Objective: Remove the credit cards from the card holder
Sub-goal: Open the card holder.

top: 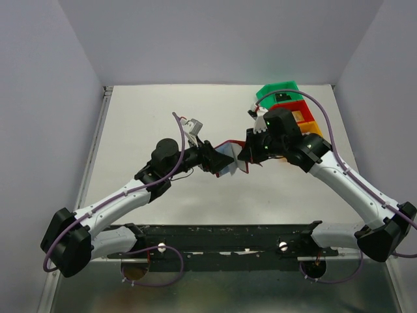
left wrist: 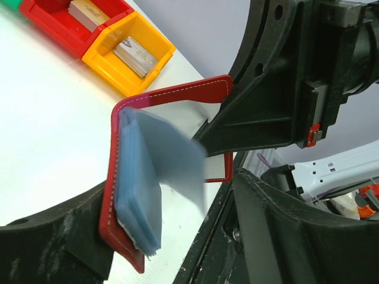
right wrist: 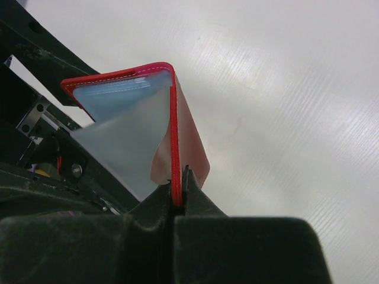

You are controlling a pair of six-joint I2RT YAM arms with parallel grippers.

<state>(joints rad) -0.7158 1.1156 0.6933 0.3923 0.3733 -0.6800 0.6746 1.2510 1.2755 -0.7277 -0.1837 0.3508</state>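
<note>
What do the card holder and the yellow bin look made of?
The card holder looks leather-like: matte red cover, white stitching along the edge; its light blue lining looks like thin translucent plastic. The yellow bin is probably moulded plastic: smooth, glossy walls.

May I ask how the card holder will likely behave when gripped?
Probably floppy: the card holder hangs open while the right end effector pinches one flap. Its clear sleeve looks limp. Likely light: one edge pinch seems to carry it.

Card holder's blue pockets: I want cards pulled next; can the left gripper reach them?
Probably yes: the right gripper pinches the card holder's red edge, holding it open, and the blue pockets face the open left gripper.
</note>
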